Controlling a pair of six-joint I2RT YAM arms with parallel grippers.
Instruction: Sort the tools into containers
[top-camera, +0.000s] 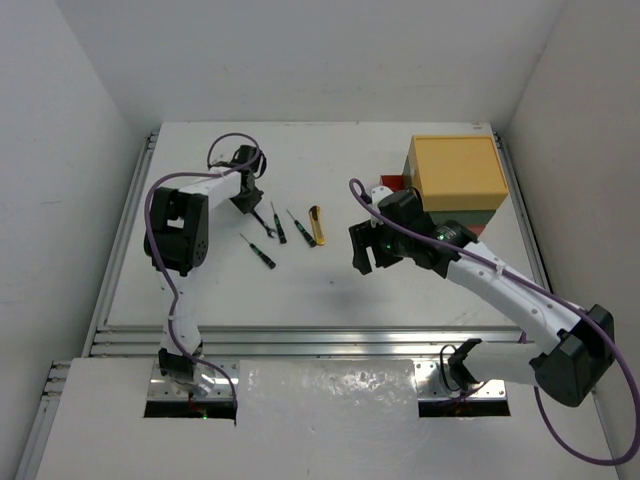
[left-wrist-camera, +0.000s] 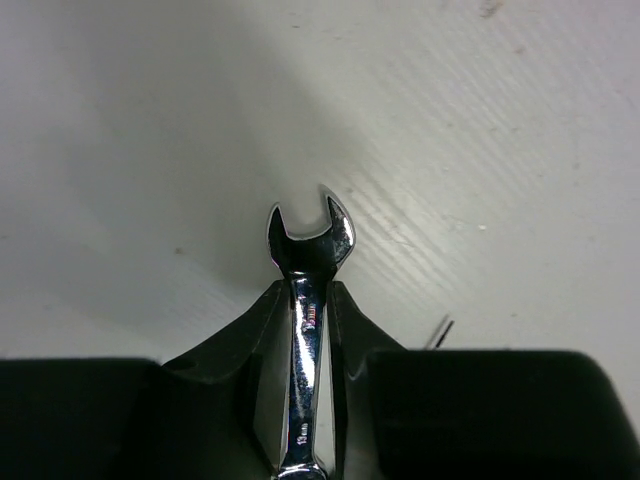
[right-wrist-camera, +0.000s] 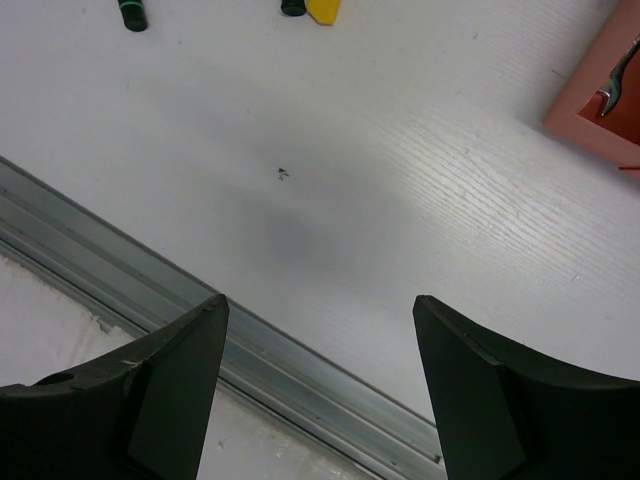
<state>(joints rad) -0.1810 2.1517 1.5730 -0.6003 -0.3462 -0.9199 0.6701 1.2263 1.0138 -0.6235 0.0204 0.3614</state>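
My left gripper (top-camera: 247, 198) is shut on a silver wrench (left-wrist-camera: 310, 262), whose open end sticks out past the fingertips over the white table; in the left wrist view the gripper (left-wrist-camera: 306, 296) clamps its shaft. Three black-and-green screwdrivers (top-camera: 258, 251) (top-camera: 278, 225) (top-camera: 301, 229) and the yellow-and-black utility knife (top-camera: 317, 225) lie just right of it. My right gripper (top-camera: 364, 250) is open and empty above bare table (right-wrist-camera: 320, 318). The stacked boxes stand at the right: yellow (top-camera: 457, 170) on top, dark green (top-camera: 462, 229) under it, and the red-orange drawer (right-wrist-camera: 597, 105) holding a second wrench (right-wrist-camera: 618, 74).
An aluminium rail (right-wrist-camera: 250, 350) runs along the table's near edge, under my right gripper. White walls close in the table at left, back and right. Screwdriver handles (right-wrist-camera: 132, 14) and the knife's end (right-wrist-camera: 323, 10) show at the top of the right wrist view.
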